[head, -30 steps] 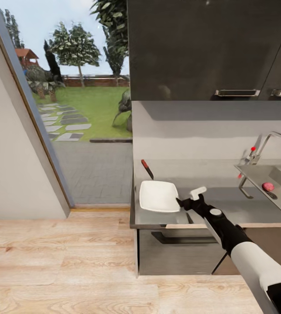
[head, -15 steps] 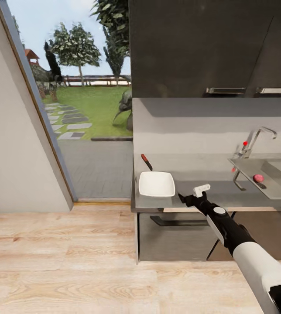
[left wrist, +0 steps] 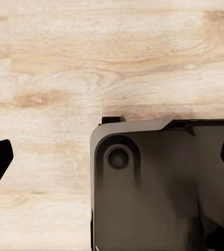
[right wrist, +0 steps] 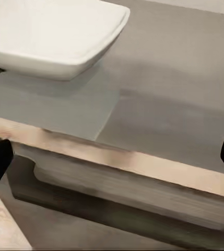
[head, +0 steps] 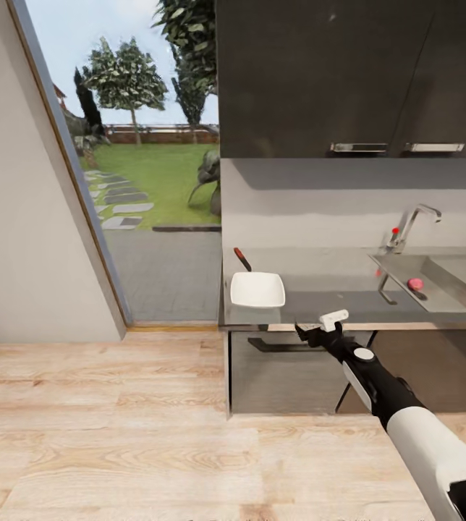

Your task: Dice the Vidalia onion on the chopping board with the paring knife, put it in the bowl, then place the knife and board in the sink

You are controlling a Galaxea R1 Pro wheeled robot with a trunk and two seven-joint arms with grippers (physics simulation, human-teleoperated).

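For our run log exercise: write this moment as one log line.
right gripper: open, empty, before countertop edge | bowl: on countertop | knife: behind bowl | onion: in sink

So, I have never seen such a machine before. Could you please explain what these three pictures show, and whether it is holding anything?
It is a simulated two-armed wheeled robot in a kitchen. The big picture comes from its head camera: its right gripper reaches toward the countertop, open and holding nothing. On the countertop stand a white bowl and, behind it, a paring knife. Further right is the sink with a reddish onion in it. The other two pictures come from cameras on the wrists. The right one sees the bowl and the counter edge up close. The left one looks down at the wooden floor and a dark part of the robot; its fingertips are apart, nothing between them.
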